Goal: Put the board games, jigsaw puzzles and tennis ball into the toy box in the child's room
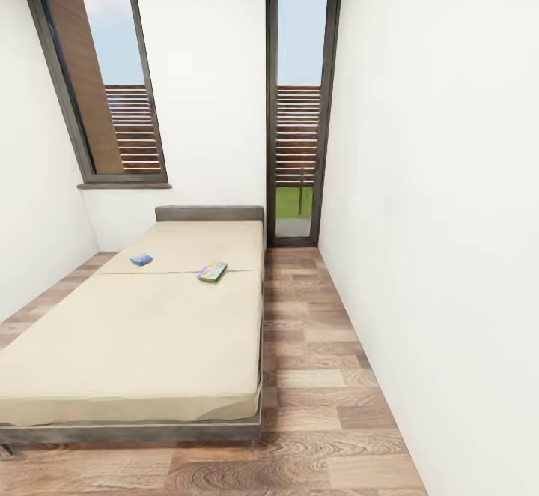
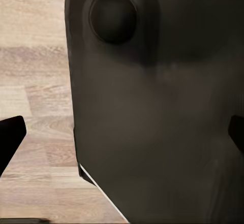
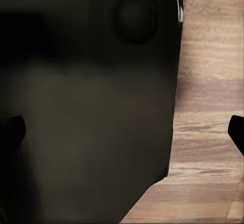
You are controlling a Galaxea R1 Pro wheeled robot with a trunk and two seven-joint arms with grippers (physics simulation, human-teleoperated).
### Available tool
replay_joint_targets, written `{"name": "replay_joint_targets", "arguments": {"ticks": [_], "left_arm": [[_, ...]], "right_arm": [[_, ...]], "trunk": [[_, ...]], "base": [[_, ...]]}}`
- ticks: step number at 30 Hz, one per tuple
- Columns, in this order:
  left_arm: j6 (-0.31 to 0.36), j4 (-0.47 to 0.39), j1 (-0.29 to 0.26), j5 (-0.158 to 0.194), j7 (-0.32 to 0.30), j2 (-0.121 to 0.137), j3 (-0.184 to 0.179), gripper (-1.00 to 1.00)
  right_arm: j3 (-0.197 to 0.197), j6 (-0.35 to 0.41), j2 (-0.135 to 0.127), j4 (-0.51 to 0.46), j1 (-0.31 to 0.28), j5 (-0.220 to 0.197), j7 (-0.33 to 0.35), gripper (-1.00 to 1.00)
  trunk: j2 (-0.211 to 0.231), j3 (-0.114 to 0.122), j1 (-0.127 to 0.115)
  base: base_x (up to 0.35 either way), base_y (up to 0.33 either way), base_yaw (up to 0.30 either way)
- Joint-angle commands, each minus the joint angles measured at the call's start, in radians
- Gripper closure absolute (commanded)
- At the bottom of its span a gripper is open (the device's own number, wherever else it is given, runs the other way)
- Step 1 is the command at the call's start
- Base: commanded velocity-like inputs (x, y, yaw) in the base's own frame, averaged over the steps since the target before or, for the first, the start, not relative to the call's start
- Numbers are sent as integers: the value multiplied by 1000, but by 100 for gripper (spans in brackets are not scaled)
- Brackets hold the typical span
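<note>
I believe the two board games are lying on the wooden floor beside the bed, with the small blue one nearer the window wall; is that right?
Not quite: the small blue game and the green-edged game lie on the bed, on its mattress, not on the floor. The blue one is indeed nearer the window wall. The head view shows this.

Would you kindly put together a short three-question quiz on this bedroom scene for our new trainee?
1. How many board games lie on the bed?
2. True or false: the green-edged game lies nearer the headboard than the small blue game does.
3. In the head view, which game is closer to the wood floor strip beside the bed: A) the blue one, B) the green-edged one?

Key
1. Two.
2. False; the blue one lies slightly nearer the headboard.
3. B.
</note>
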Motion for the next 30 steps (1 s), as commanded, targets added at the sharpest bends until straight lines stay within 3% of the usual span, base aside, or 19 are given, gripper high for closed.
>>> {"name": "replay_joint_targets", "arguments": {"ticks": [1,7,16,30], "left_arm": [[0,0,0,0,0,0,0,-100],[-2,2,-2,6,0,-9,7,-100],[-7,-1,-2,8,0,-23,6,-100],[-8,-2,-2,8,0,-23,6,-100]], "right_arm": [[0,0,0,0,0,0,0,-100],[1,5,3,0,-2,3,2,-100],[4,12,51,0,-2,5,2,-100],[2,12,49,0,-2,2,3,-100]], "trunk": [[0,0,0],[0,0,0],[0,0,0],[0,0,0]], "base": [[0,0,0],[0,0,0],[0,0,0],[0,0,0]]}}
